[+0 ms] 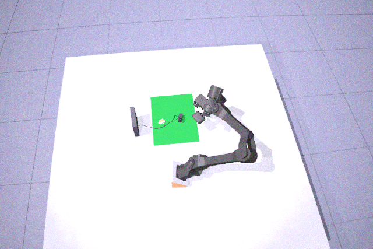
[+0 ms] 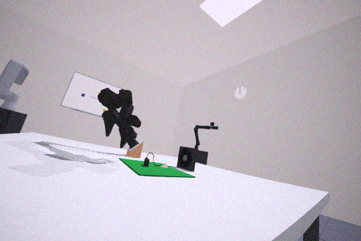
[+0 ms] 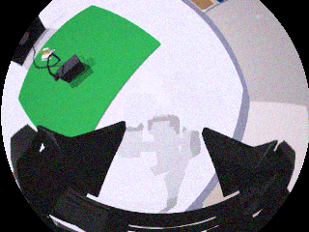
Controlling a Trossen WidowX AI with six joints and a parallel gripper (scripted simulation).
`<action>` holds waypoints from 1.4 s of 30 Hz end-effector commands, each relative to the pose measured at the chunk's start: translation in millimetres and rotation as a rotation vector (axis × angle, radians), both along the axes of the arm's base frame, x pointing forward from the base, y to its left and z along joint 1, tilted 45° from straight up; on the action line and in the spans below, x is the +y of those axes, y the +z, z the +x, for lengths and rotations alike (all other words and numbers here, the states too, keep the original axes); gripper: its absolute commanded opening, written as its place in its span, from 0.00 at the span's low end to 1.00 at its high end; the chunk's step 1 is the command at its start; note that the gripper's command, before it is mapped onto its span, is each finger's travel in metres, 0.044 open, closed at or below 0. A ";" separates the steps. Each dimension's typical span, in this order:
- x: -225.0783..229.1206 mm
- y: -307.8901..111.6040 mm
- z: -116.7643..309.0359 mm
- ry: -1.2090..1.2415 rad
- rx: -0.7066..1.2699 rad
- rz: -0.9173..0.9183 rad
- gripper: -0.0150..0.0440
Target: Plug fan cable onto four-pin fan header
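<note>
The green board (image 1: pixel 180 134) (image 2: pixel 166 173) (image 3: pixel 121 39) lies flat on the table. The plug, a small black block (image 1: pixel 180 117) (image 2: pixel 146 162) (image 3: pixel 70 69), stands on the board at the end of the thin black cable (image 1: pixel 156 127). A small white and cream part (image 1: pixel 161 121) (image 2: pixel 164 165) (image 3: pixel 46 53), seemingly the header, sits on the board between plug and fan; its pins are too small to make out. The black fan (image 1: pixel 134 122) (image 2: pixel 185 158) (image 3: pixel 29 43) stands upright beside the board. My gripper (image 1: pixel 197 110) (image 2: pixel 114 141) (image 3: pixel 165 129) is open and empty, raised off the board's edge on the plug's side.
The arm's orange base wedge (image 1: pixel 179 184) (image 2: pixel 134 152) stands on the white table (image 1: pixel 105 195) (image 2: pixel 203 211). The cable bends up over the board between plug and fan. Another arm (image 2: pixel 197 136) stands in the background behind the fan.
</note>
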State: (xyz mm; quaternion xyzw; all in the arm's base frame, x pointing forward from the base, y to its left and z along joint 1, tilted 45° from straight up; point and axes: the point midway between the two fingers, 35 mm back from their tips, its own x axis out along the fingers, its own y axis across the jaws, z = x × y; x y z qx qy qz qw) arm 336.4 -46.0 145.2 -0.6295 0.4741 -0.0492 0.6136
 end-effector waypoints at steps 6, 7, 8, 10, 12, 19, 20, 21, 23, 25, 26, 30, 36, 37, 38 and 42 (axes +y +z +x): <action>94.8 -57.5 -10.1 0.750 0.996 -0.556 1.00; 100.8 -60.5 -12.4 0.811 1.073 -0.604 1.00; 106.7 -63.3 -14.8 0.872 1.149 -0.651 1.00; 117.7 -68.2 -19.9 0.990 1.297 -0.743 1.00; 128.1 -72.5 -25.3 1.105 1.440 -0.833 1.00; 141.1 -77.3 -33.0 1.255 1.628 -0.950 1.00; 141.1 -77.3 -33.0 1.255 1.628 -0.950 1.00; 141.1 -77.3 -33.0 1.255 1.628 -0.950 1.00; 141.1 -77.3 -33.0 1.255 1.628 -0.950 1.00; 141.1 -77.3 -33.0 1.255 1.628 -0.950 1.00; 141.1 -77.3 -33.0 1.255 1.628 -0.950 1.00; 141.1 -77.3 -33.0 1.255 1.628 -0.950 1.00; 137.2 -82.0 -31.9 1.255 1.627 -0.950 1.00; 132.8 -86.9 -30.8 1.256 1.627 -0.950 1.00; 127.6 -92.6 -29.7 1.256 1.627 -0.950 1.00; 99.8 -119.5 -27.4 1.253 1.628 -0.952 1.00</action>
